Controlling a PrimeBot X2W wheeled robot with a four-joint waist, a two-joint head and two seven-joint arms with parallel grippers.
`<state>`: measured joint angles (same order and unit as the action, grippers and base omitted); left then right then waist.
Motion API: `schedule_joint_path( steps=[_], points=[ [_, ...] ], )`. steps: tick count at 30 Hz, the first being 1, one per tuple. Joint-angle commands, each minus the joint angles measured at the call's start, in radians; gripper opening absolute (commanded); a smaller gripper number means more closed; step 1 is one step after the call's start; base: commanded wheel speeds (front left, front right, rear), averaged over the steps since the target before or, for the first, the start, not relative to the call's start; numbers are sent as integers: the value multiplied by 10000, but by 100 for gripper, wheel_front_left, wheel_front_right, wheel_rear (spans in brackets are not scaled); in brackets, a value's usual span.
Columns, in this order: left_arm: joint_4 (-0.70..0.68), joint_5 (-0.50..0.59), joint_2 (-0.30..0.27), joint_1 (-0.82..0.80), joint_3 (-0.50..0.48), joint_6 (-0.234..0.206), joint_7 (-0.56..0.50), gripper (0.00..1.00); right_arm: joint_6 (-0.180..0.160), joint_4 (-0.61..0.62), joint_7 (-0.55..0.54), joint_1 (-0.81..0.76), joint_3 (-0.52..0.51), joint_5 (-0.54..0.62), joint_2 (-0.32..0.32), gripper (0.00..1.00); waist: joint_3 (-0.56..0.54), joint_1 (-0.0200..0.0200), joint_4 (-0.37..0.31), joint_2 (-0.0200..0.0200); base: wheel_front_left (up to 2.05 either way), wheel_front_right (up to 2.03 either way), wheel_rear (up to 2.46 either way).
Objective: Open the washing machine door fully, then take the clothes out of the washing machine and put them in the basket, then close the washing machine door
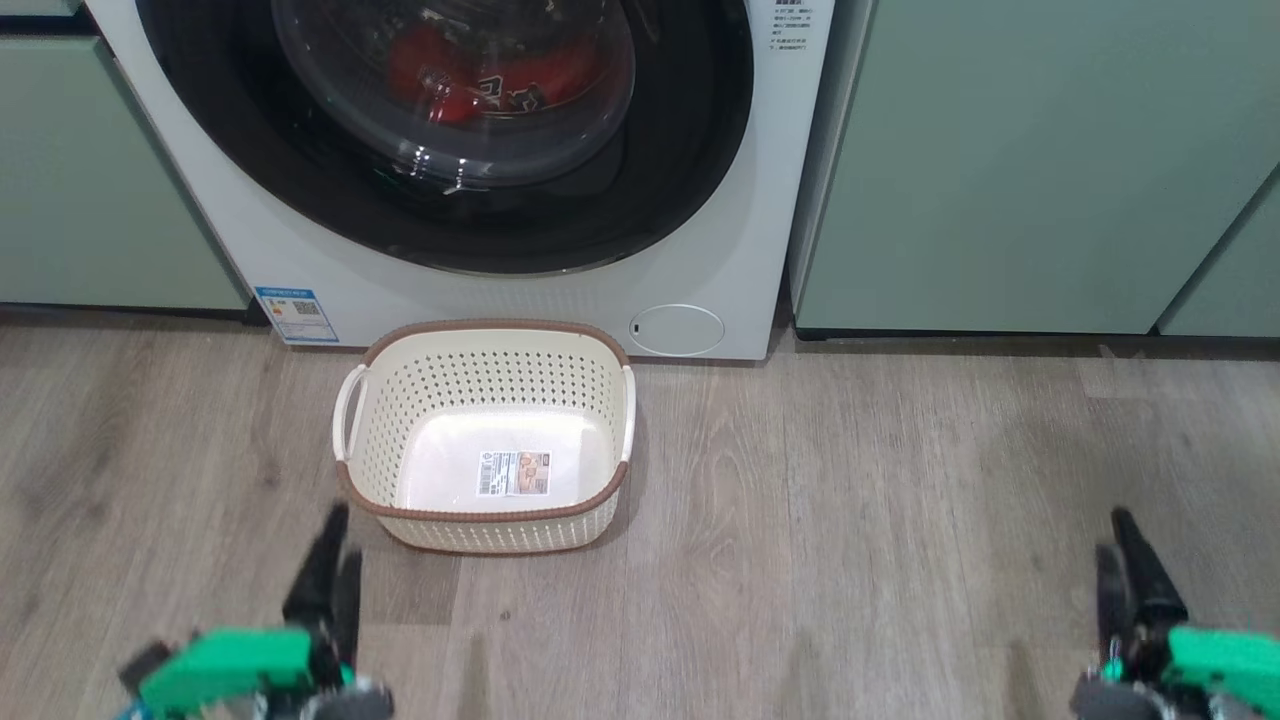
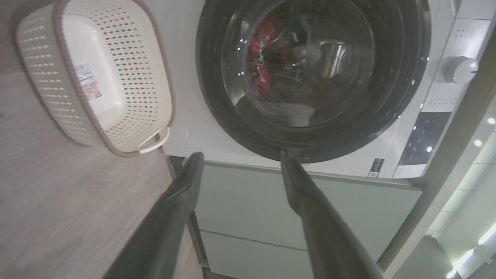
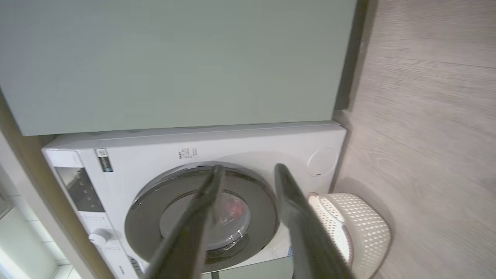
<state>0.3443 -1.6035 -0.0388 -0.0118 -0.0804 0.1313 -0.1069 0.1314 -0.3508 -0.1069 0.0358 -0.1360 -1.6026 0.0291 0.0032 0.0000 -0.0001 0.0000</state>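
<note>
The washing machine (image 1: 760,240) is white, and its round black-rimmed washing machine door (image 1: 690,150) sits flush against the front. Red clothes (image 1: 470,75) show behind the door's glass bowl. The cream basket (image 1: 490,328) stands on the floor right in front of the machine, with just a label on its floor. My left gripper (image 1: 340,540) hovers well above the basket's height. In the left wrist view its fingers (image 2: 241,155) stand apart, open and holding nothing. My right gripper (image 1: 1112,530) is far to the right over bare floor, also open (image 3: 248,167) and pointing toward the door (image 3: 147,217).
Pale green cabinets (image 1: 1020,160) flank the machine on both sides. A small round hatch (image 1: 677,329) and a blue sticker (image 1: 297,314) sit low on its front. A knob (image 2: 459,69) and a dark control panel are at its top. Grey wood floor (image 1: 860,520) spreads between my grippers.
</note>
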Motion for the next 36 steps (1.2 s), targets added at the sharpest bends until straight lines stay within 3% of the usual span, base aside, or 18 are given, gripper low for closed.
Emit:
schedule_joint_path(
  steps=[1,18,36],
  points=[
    [108,6,13,101,5,0,6,100,0,-110,6,-64,6,2,-2,100,2,0,0,0,0,0,0],
    [10,1060,2,-91,13,-1,468,100,-1,172,468,34,224,816,25,100,35,0,0,0,0,0,0],
    [-630,3677,-17,-303,361,-558,998,100,-2,902,998,180,551,3976,56,100,64,0,55,0,0,0,0]
  ],
)
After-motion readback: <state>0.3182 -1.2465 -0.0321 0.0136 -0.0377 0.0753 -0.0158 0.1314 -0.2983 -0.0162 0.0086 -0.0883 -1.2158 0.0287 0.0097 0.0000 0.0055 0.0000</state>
